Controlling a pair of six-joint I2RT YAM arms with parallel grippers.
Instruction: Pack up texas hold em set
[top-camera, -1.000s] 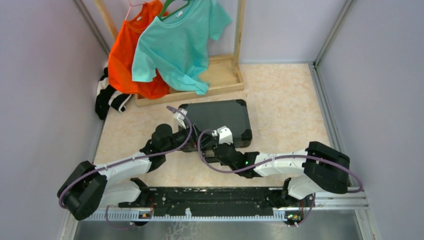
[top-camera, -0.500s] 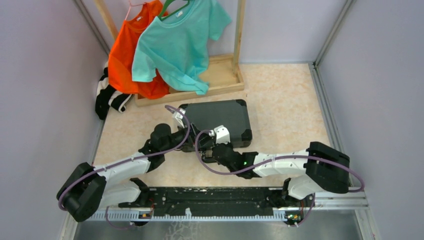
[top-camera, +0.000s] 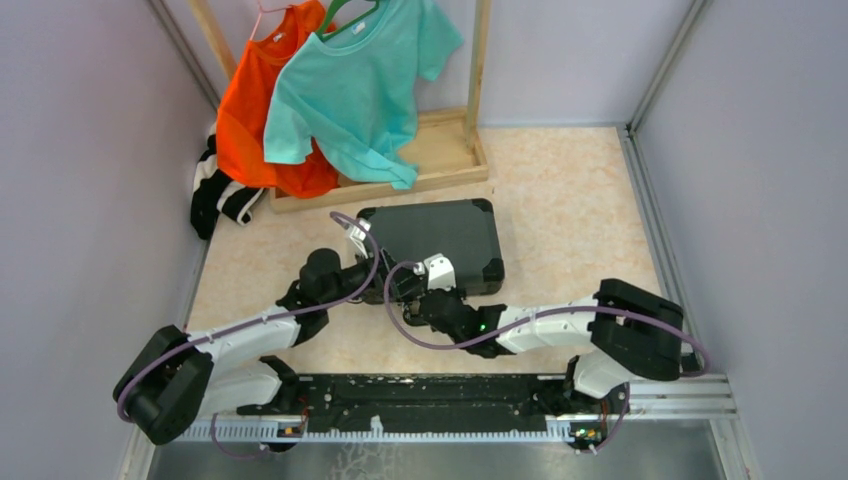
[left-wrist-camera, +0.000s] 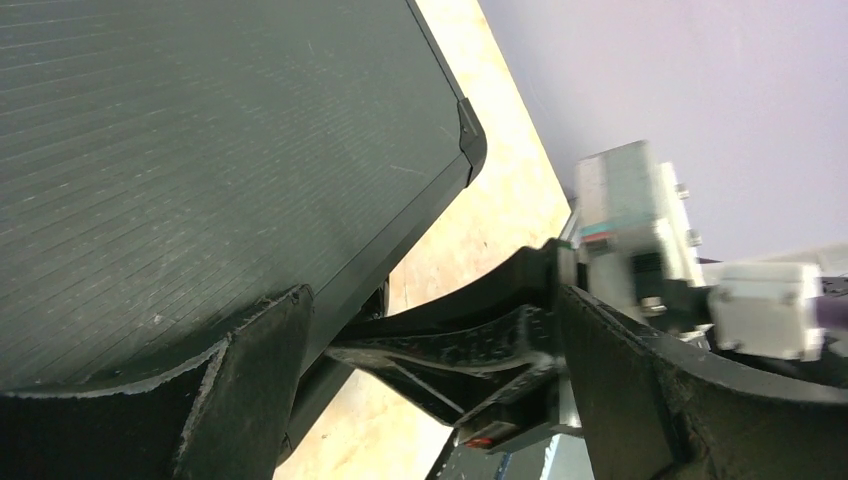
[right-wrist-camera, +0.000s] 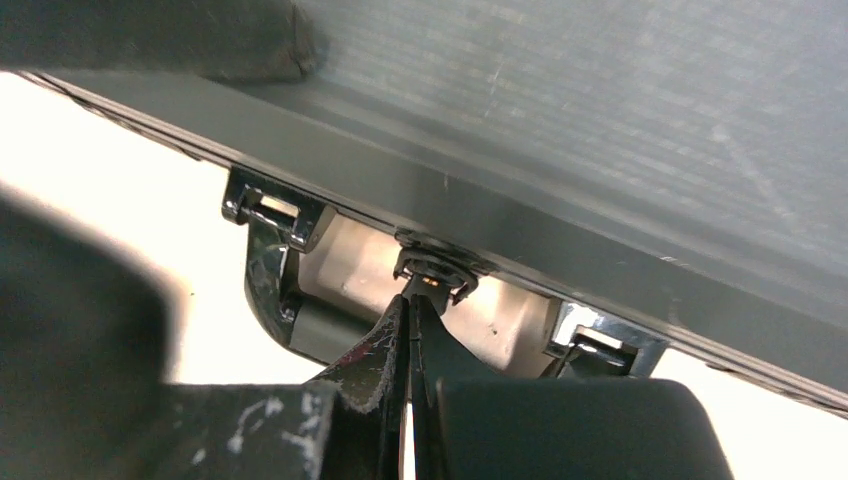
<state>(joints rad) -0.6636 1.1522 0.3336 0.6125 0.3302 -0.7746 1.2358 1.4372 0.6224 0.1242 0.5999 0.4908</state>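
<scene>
With my right end effector (right-wrist-camera: 412, 320) shut and the briefcase (right-wrist-camera: 600, 120) clasp (right-wrist-camera: 432, 268) just ahead of its tips, I'd press squarely while the wide-open left end effector (left-wrist-camera: 430, 300) braces the lid (left-wrist-camera: 200, 150).

There is one case (top-camera: 440, 235) on one table (top-camera: 580, 200). Two arms are in view, the left arm (top-camera: 250, 335) and the right arm (top-camera: 545, 325), each with one end effector, two in all: the left end effector (top-camera: 382, 286) and the right end effector (right-wrist-camera: 410, 340). One rack (top-camera: 440, 150) carries two shirts, one orange shirt (top-camera: 255, 110) and one teal shirt (top-camera: 350, 90), with one striped garment (top-camera: 215, 195) beside it.
</scene>
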